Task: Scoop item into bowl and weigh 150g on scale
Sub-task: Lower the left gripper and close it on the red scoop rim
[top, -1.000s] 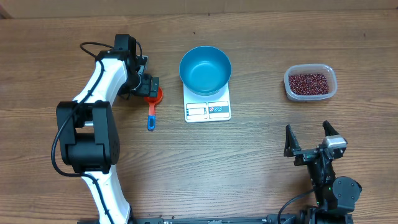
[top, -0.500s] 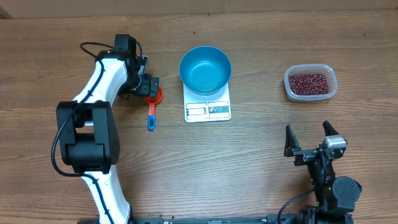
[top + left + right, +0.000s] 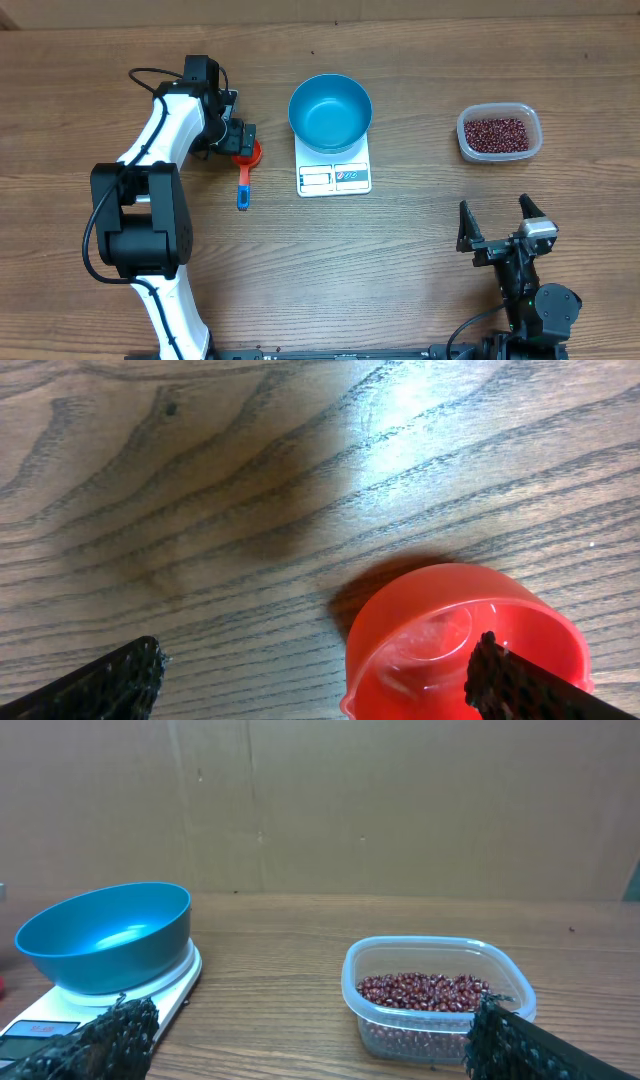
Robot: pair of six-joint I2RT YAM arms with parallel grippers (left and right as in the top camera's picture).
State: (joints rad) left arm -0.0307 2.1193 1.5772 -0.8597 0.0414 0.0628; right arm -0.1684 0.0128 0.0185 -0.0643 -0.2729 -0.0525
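Beans (image 3: 494,133), dark red, fill a clear plastic tub (image 3: 500,157) on the right side of the wooden table (image 3: 400,250). They are well apart from the blue bowl (image 3: 330,112), which stands on the back half of the white scale (image 3: 334,177) near the middle, its inside showing plain blue. Just left of the scale lies a scoop (image 3: 244,175) with a red cup (image 3: 465,640) and a blue handle that points toward the near edge. The left gripper (image 3: 238,138) hangs right over that cup, jaws spread wide and gripping nothing. In its wrist view the cup sits low between the fingers, and I cannot tell whether one finger (image 3: 520,685) touches the rim. The right gripper (image 3: 492,207) waits raised at the near right, also gaping fully, empty, and facing the tub and bowl.
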